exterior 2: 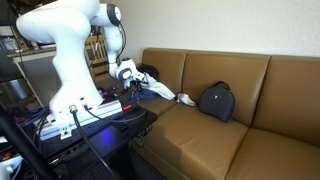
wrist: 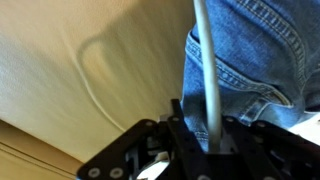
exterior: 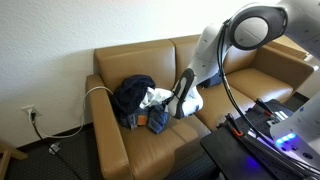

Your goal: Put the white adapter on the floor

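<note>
The claw (wrist: 210, 128) sits low over a heap of clothes on a tan sofa (exterior: 240, 85). In the wrist view its black body fills the bottom edge, and we cannot tell whether the jaws are wide, narrow or closed on anything.

Of the white adapter (wrist: 206, 70) we see only the cord. It runs down the frame across blue jeans (wrist: 260, 50) and disappears into the claw's housing. The power block itself is hidden, either under the claw or among the clothes. A thinner loop of the same cord lies on the cushion to the left.

In an exterior view the claw (exterior: 180, 112) stands at the right of the heap, just beside a dark jacket (exterior: 132, 93) on the left seat. The cord trails from there over the sofa's arm toward a wall socket (exterior: 30, 113) above the dark floor (exterior: 70, 165).

In an exterior view the far-off heap is blurred, and a black bag (exterior 2: 216, 101) rests on the middle seat.
</note>
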Robot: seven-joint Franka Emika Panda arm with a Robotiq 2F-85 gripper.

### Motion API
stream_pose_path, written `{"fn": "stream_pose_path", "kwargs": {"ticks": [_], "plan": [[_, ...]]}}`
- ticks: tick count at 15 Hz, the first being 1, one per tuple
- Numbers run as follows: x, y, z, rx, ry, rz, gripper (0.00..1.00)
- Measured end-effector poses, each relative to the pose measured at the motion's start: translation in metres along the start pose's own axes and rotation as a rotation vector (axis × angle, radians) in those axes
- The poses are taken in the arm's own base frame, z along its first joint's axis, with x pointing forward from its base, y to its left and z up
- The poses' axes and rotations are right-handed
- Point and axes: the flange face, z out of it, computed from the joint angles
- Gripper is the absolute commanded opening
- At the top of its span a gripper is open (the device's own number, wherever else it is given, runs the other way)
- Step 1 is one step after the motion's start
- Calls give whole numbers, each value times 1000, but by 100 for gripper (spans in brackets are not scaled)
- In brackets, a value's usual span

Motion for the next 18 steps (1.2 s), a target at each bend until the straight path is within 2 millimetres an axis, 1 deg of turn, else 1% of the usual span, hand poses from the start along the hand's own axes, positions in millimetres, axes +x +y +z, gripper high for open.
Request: {"fn": "stream_pose_path", "kwargs": {"ticks": [1, 4, 6, 9, 11, 12, 13, 15, 16, 18], "plan": [[-1, -1, 0, 0, -3, 3, 0], [0, -4, -5, -17, -38, 18, 0], [3, -5, -14, -56, -95, 34, 0], [11, -3, -35, -145, -198, 32, 0], [9, -2, -52, -211, -291, 17, 0], [5, -3, -60, -239, -336, 2, 0], [0, -4, -68, -266, -378, -22, 0], [-22, -12, -85, -305, -459, -93, 0], [-37, -18, -93, -313, -495, -133, 0], [-76, -36, -113, -317, -572, -222, 0]]}}
